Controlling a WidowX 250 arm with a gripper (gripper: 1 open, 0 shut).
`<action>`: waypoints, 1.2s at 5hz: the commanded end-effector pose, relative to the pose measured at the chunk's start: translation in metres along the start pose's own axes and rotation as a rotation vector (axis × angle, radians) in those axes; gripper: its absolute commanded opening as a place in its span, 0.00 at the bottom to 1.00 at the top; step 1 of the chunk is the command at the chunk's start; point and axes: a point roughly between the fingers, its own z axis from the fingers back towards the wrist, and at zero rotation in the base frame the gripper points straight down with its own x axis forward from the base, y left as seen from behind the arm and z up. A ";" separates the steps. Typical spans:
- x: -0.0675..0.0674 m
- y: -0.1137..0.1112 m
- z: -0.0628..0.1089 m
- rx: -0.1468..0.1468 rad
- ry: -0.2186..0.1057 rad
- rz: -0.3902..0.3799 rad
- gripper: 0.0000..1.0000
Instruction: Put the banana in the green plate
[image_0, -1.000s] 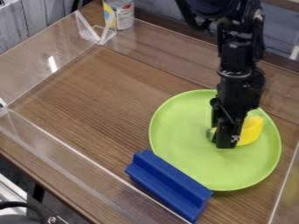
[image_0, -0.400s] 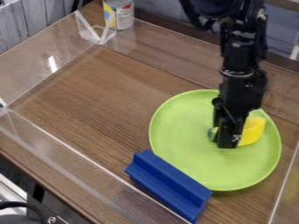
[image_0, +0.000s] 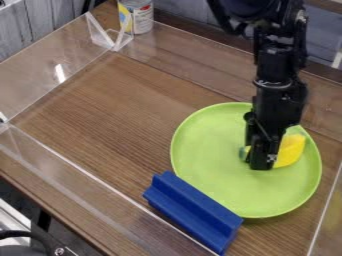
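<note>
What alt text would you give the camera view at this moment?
A black robot gripper points down, shut on a yellow banana over a lime-green plate on a wooden table. A blue ridged block overlaps the plate's near edge.

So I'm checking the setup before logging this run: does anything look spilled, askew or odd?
Nothing stands out. The tool is shut on the banana over the green plate, and the blue block lies at the plate's near edge, slightly overlapping the rim. No spill or damage shows.
</note>
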 end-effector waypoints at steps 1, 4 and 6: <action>0.005 -0.009 -0.003 -0.012 0.012 -0.043 0.00; 0.008 -0.013 -0.006 -0.035 0.024 -0.061 0.00; 0.010 -0.016 -0.006 -0.050 0.033 -0.073 0.00</action>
